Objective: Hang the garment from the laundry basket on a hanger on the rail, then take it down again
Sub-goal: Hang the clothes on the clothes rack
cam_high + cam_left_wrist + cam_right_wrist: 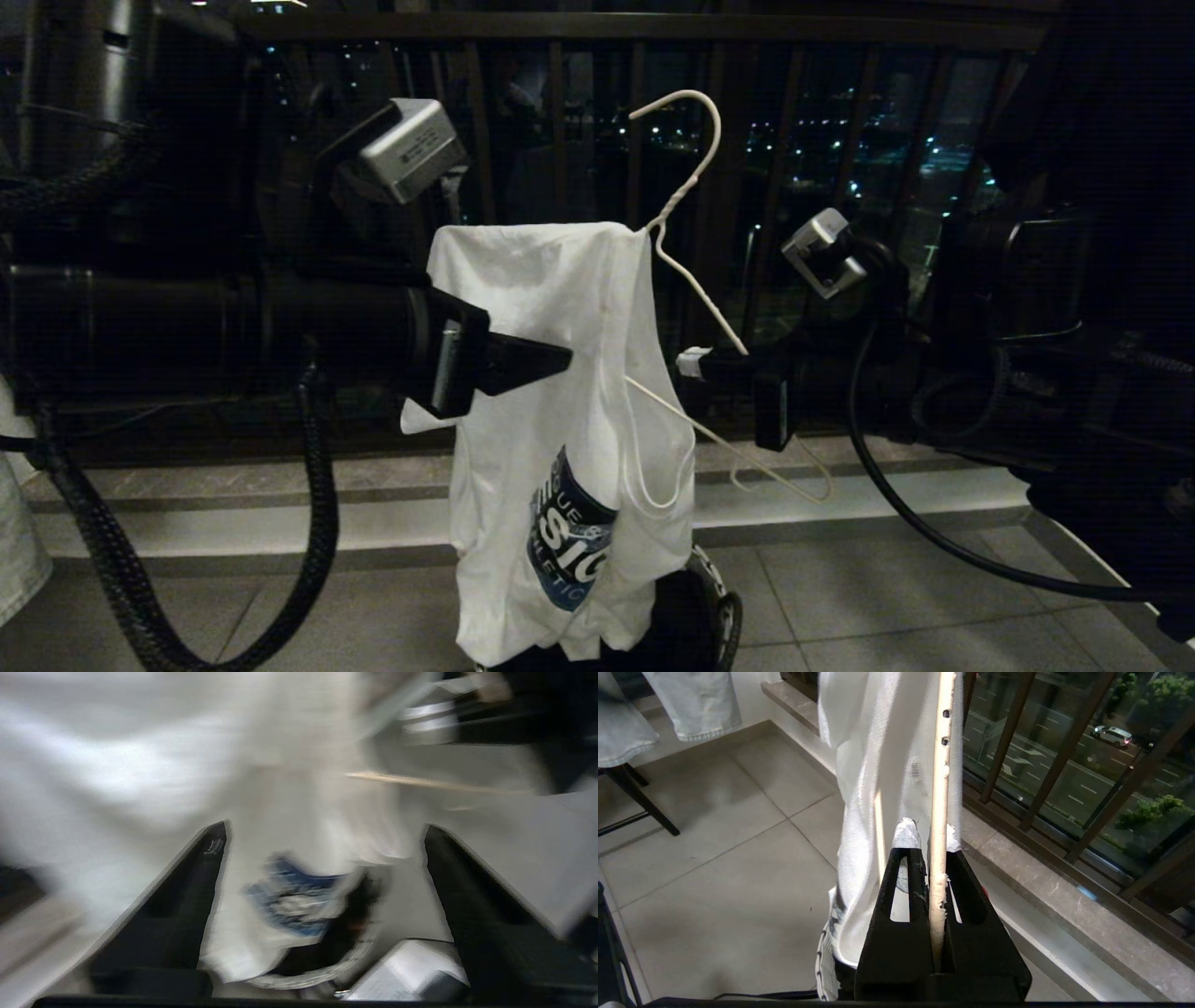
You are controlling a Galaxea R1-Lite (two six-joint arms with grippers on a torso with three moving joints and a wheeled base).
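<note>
The garment (551, 373), a white T-shirt with a blue logo, hangs bunched over one side of the tilted cream wire hanger (670, 200). My right gripper (695, 362) is shut on the hanger's bare arm; the right wrist view shows the wire (940, 788) pinched between its fingers (930, 833), with the shirt (878, 765) just beyond. My left gripper (553, 359) is level in front of the shirt's middle. In the left wrist view its jaws (324, 830) stand wide apart with the shirt (187, 765) ahead, nothing gripped. The laundry basket (714, 607) sits under the shirt's hem. The rail is out of view.
Dark balcony railing bars (560, 121) and a stone ledge (840, 485) run behind the shirt. A pale garment (691, 704) hangs over a black stand leg (640, 798) off to the side. Black cables (317, 523) loop below my left arm. Tiled floor (714, 858) lies around the basket.
</note>
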